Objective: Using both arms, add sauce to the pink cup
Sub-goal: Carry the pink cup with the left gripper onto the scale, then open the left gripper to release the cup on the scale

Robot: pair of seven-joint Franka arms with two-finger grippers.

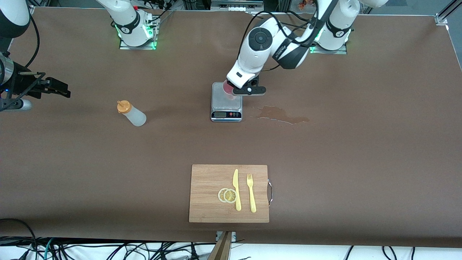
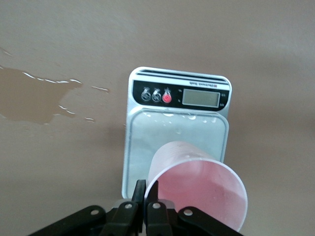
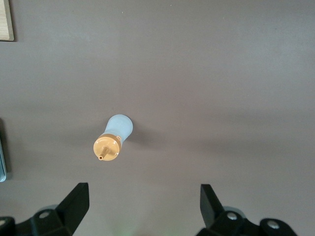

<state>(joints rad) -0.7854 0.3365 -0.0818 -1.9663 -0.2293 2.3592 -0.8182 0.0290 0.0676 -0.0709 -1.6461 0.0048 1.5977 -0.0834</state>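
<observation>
**A:** Sauce first: where does it sit for you?

**B:** You have one small translucent whitish squeeze bottle with an orange nozzle cap [image 1: 131, 113], standing upright on the brown table [image 1: 361, 162], left of centre in the front frame. Its long axis is vertical, so your right wrist view looks almost straight down on the cap [image 3: 107, 147].

**A:** And which arm is nearer?

**B:** Yours on the right. The right gripper [image 1: 54, 86] hangs at the frame's left edge, a little above the bottle's row, fingers [image 3: 74, 204] spread wide with nothing between them. In its wrist view the bottle lies ahead of the fingertips, closer to one finger than the other, so I judge you must advance and shift sideways.

**A:** The cup?

**B:** One pale pink translucent plastic tumbler [image 2: 199, 189], pinched at its rim by the left gripper [image 2: 146, 199], jaws closed on the wall, on or just over the one silver digital kitchen scale [image 1: 226, 103], upper centre.

**A:** Anything else?

**B:** One wet spill patch [image 1: 283, 115] beside the scale.
</observation>
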